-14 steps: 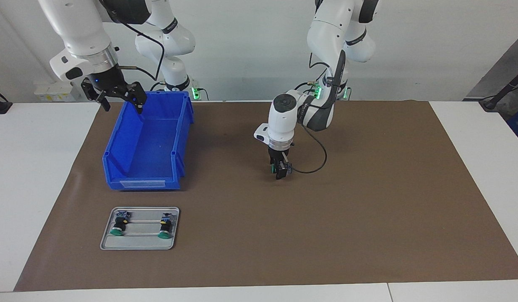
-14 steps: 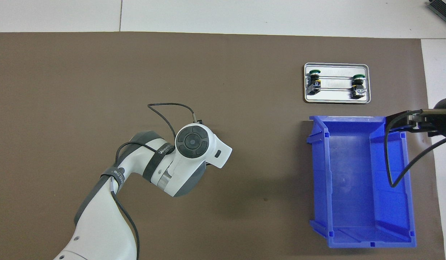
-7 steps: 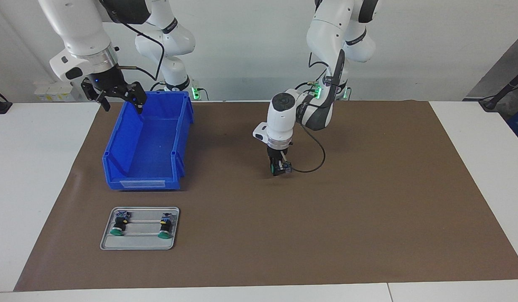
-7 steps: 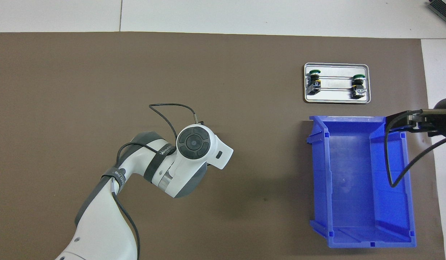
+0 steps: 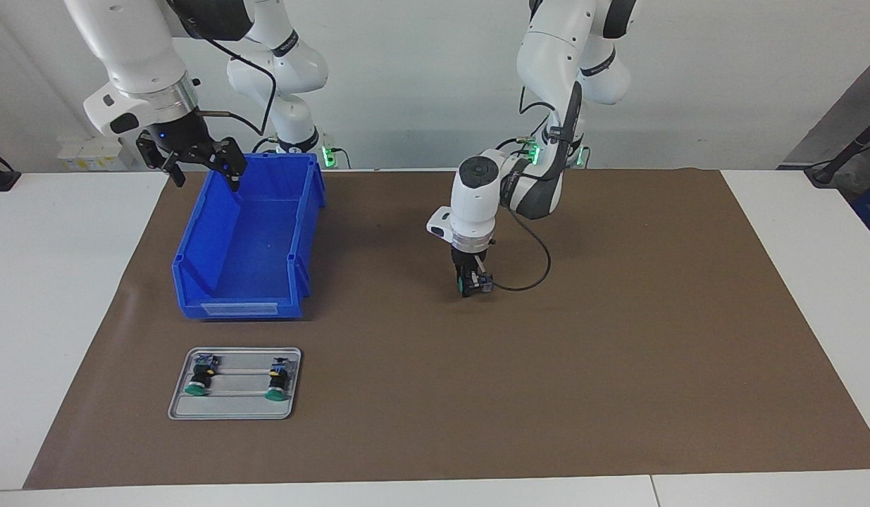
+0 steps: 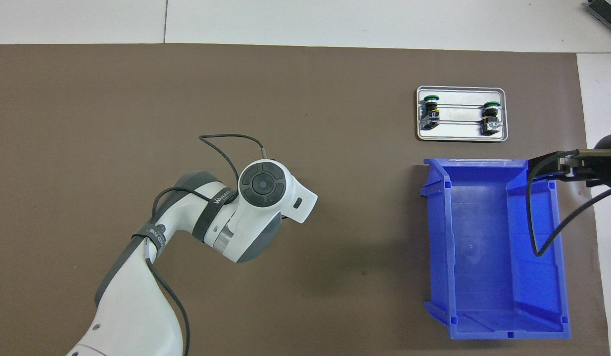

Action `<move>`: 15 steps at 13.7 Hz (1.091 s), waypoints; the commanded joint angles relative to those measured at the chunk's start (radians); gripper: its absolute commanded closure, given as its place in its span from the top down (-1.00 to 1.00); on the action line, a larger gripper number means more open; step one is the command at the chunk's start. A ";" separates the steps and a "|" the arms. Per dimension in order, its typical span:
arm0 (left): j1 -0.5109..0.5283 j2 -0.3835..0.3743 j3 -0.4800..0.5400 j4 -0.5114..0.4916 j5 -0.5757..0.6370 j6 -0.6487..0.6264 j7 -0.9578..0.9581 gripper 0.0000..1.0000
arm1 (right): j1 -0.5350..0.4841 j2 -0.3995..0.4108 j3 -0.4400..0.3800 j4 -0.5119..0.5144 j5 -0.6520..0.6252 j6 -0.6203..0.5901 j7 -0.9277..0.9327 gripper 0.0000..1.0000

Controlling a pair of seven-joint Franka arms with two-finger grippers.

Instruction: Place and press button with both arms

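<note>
Nearest the robots, the blue bin (image 5: pixel 248 239) sits toward the right arm's end of the table, and the right gripper (image 5: pixel 195 160) hangs over its rim with its fingers spread wide and nothing between them; that arm waits. Out on the middle of the brown mat (image 5: pixel 618 338), the left gripper (image 5: pixel 470 282) points straight down with its fingers closed in on the button (image 5: pixel 471 284), green cap showing to one side, low over the mat. I cannot tell from here whether the button's base touches the mat or hangs just above it. From overhead the wrist hides the grip entirely. Farthest out, the metal tray (image 5: pixel 235 412) carries two other buttons (image 5: pixel 196 380), lying on their sides and well apart from each other.

The worry is the grip itself: the button looks pinched sideways rather than cap-up, so if the fingers let go now it likely topples or rolls, and then there is no upright cap to press. A thin black cable (image 5: pixel 530 271) loops from the wrist right beside the button; a swing of that arm could drag the loop across and knock the part over. And when the right arm comes across, it has to clear the bin wall first, and a press landing off-centre on that small cap could tip the button rather than push it
</note>
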 commanded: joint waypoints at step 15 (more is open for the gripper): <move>0.431 -0.267 -0.002 -0.153 -0.645 -0.044 0.561 -0.39 | -0.009 -0.022 0.008 -0.021 0.010 0.001 0.011 1.00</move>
